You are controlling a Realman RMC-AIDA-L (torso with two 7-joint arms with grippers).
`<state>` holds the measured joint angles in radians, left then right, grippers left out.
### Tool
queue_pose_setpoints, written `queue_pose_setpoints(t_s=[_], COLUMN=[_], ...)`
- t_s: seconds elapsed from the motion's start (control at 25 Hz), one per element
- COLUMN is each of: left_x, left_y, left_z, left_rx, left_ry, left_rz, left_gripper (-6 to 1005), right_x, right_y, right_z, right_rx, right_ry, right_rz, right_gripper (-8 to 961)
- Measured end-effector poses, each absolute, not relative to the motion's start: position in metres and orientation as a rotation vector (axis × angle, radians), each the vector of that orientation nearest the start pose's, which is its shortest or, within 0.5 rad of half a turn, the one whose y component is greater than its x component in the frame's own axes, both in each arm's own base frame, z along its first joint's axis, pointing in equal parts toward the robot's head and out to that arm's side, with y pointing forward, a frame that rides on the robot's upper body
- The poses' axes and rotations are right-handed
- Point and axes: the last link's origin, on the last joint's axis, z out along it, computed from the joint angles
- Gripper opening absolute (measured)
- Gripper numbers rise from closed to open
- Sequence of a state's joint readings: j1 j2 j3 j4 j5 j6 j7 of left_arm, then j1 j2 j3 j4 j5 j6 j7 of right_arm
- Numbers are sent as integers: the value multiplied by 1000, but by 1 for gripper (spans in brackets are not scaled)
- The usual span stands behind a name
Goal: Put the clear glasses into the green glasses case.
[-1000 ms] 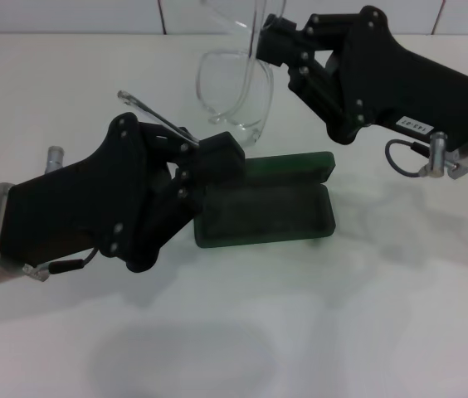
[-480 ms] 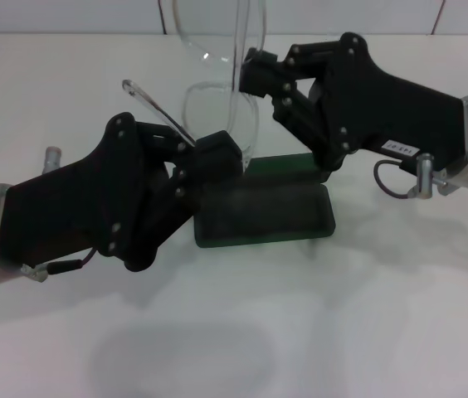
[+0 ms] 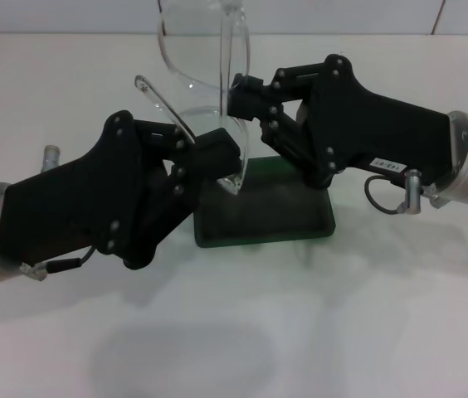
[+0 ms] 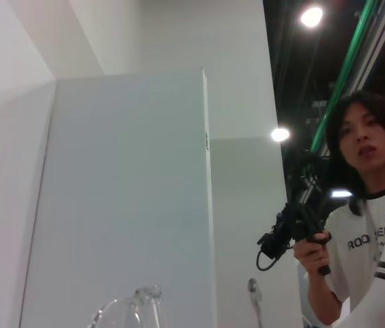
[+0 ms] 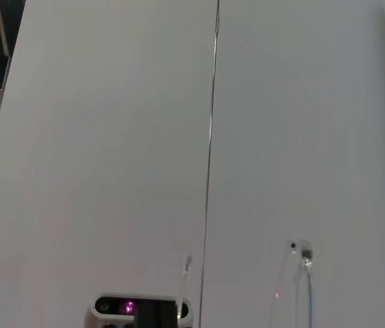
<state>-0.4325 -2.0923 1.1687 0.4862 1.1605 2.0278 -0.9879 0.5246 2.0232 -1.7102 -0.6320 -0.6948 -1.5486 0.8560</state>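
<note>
The clear glasses (image 3: 205, 91) are held in the air, upended, directly above the near-left part of the green glasses case (image 3: 280, 211). The lens stands edge-on, its long axis close to vertical, and 1 thin arm slants up and away toward the robot's left. The case lies open on the white table (image 3: 342, 332), long axis running left to right, so the glasses appear roughly crosswise to it and, in my judgement, need turning flat before lowering. Both grippers meet at the frame: the left gripper (image 3: 213, 157) pinches the slanting arm near its hinge, while the right gripper (image 3: 241, 95) is clamped on the lens edge. In the head view, the left gripper appears nearer the case.
</note>
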Motion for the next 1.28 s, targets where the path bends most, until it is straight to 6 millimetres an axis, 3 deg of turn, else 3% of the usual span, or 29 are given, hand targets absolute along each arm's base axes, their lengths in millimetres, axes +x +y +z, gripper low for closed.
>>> queue_pose_setpoints(t_s=[1.28], left_x=[-193], left_y=[257], left_z=[5], left_rx=[-2514], left_ry=[-12], left_rz=[-1784], left_gripper=[49], right_x=[133], right_y=[303], right_z=[-46], right_rx=[-2648], right_ry=[-134], right_rz=[1475], right_gripper=[65])
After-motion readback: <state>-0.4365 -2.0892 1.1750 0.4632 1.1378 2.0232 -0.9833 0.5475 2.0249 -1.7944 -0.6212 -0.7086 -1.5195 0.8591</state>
